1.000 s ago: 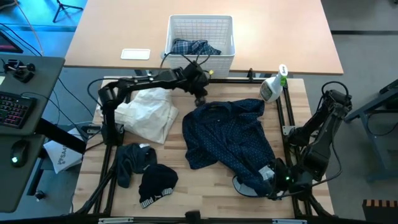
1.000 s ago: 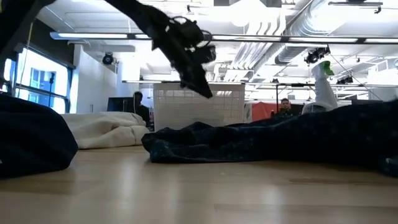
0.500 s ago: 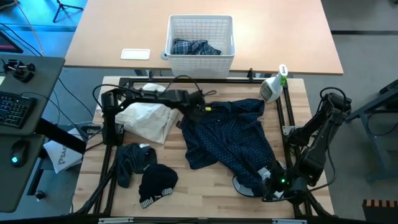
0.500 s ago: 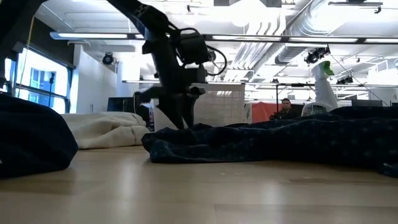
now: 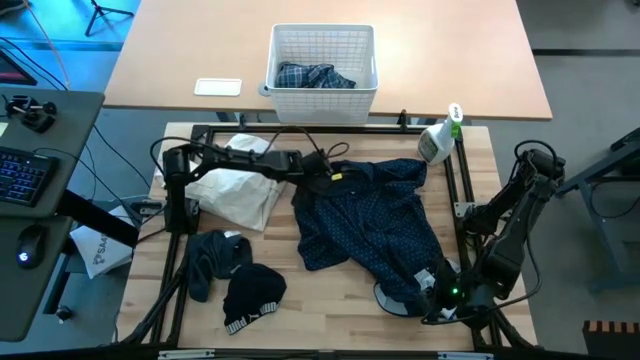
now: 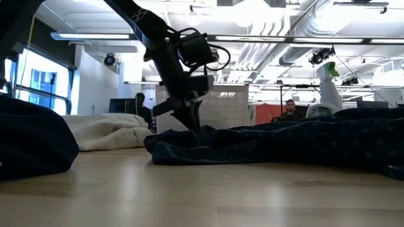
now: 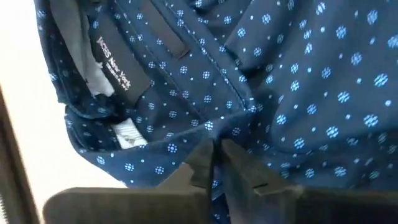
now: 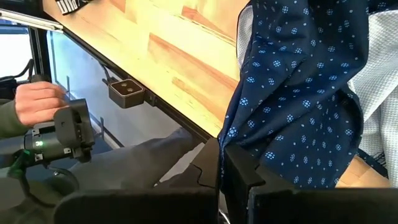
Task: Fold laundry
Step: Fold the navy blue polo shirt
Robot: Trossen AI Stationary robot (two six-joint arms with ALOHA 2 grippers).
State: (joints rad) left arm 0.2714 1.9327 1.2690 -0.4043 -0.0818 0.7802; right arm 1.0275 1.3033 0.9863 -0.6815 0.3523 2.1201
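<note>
Here, the navy dotted shirt [image 5: 372, 222] lies crumpled mid-table, in front of the white basket [image 5: 322, 60]. The left gripper [image 5: 324, 180] is pinched shut on the shirt's collar edge nearest the basket. The right gripper [image 5: 428, 287], also closed, clamps the shirt's hem at the table's opposite, front edge.

A robotics lab: exposed ceiling ducts [image 6: 328, 25], a desk keyboard [image 5: 25, 178], people at workstations behind.
</note>
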